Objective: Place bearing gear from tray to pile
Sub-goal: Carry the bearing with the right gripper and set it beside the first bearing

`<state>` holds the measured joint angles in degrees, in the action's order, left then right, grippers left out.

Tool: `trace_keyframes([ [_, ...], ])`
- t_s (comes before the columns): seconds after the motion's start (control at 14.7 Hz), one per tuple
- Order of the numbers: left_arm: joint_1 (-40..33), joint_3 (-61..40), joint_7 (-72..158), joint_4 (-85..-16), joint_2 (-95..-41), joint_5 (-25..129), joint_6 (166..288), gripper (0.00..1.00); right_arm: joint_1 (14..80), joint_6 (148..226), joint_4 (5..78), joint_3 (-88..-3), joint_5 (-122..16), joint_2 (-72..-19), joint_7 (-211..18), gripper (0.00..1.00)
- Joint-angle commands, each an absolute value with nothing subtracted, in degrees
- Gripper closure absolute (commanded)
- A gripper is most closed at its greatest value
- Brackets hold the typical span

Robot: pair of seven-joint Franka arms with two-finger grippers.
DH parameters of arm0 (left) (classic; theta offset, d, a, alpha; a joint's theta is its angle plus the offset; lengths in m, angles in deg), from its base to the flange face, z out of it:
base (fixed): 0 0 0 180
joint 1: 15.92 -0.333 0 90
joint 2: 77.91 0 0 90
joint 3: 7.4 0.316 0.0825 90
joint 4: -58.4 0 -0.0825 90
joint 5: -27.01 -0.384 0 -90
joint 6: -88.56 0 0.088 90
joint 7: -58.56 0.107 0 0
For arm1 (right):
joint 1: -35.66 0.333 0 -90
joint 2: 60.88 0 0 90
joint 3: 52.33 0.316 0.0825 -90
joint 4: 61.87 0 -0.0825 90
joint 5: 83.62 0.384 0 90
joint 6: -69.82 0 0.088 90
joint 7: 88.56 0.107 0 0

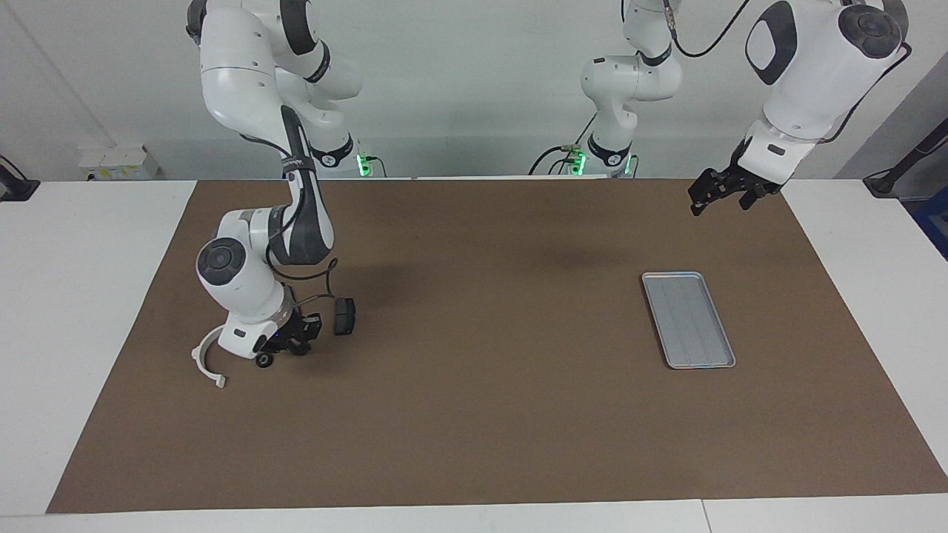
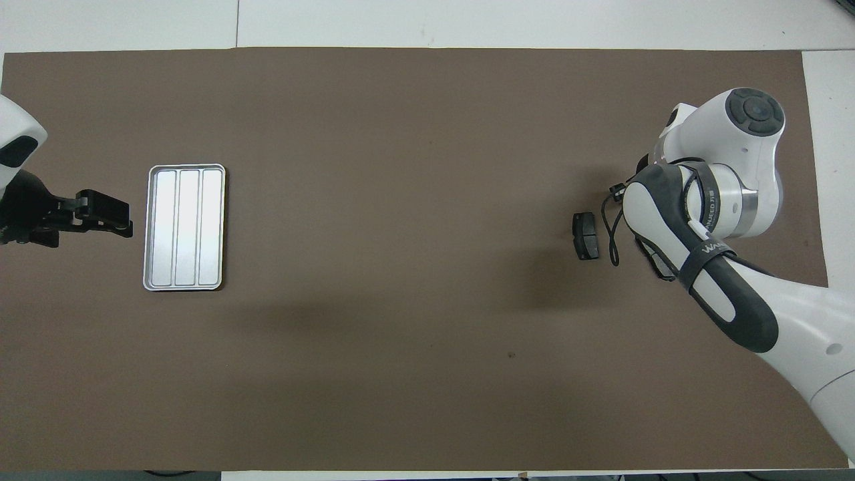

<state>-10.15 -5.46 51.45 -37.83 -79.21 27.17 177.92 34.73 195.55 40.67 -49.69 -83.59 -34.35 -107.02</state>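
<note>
Down low at the right arm's end of the tabletop (image 1: 474, 444), we see the right gripper (image 1: 287, 348) with its fingers closed on something. Just beside them a small dark bearing gear (image 1: 264, 360) rests on the brown mat, with the white semicircular bracket (image 1: 204, 361) near it and a dark brake pad (image 1: 344, 315) close by. Well apart, the left gripper (image 1: 717, 194) hangs over the mat, fingers open and empty, near the ribbed silver tray (image 1: 687, 319), which holds nothing.
</note>
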Motion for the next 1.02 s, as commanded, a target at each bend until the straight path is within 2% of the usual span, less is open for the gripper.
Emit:
trace_keyframes([
  [0.0, -9.3, -4.9, 51.4, -37.5, -79.4, 26.7, 177.9, 0.00, 33.6, 197.8, 44.0, -48.8, -82.9, -36.3, -108.4, 1.00],
  [0.07, -9.2, -4.9, 51.4, -37.5, -79.4, 26.7, 177.9, 0.00, 33.6, 197.8, 44.0, -48.9, -82.9, -36.3, -108.2, 0.88],
  [0.14, -9.3, -4.9, 51.4, -37.5, -79.4, 26.7, 177.9, 0.00, 33.6, 197.7, 43.9, -48.9, -82.9, -36.3, -107.9, 0.48],
  [0.2, -9.3, -4.9, 51.4, -37.4, -79.4, 26.7, 177.9, 0.00, 33.6, 197.4, 43.8, -48.8, -82.9, -36.3, -107.5, 0.19],
  [0.27, -9.2, -4.9, 51.4, -37.2, -79.3, 26.7, 177.9, 0.00, 33.8, 197.0, 43.5, -48.8, -82.9, -36.3, -106.5, 0.07],
  [0.34, -9.3, -4.8, 51.4, -37.1, -79.3, 26.7, 177.9, 0.00, 34.0, 196.6, 43.1, -48.8, -82.9, -36.4, -105.5, 0.00],
  [0.68, -9.3, -4.6, 51.8, -36.9, -79.1, 26.7, 177.9, 0.00, 34.6, 192.3, 37.3, -48.8, -83.0, -37.4, -101.5, 0.00],
  [0.95, -9.2, -4.7, 52.0, -37.2, -79.4, 26.7, 177.9, 0.00, 34.5, 190.4, 36.3, -49.1, -83.4, -41.5, -100.2, 0.00],
])
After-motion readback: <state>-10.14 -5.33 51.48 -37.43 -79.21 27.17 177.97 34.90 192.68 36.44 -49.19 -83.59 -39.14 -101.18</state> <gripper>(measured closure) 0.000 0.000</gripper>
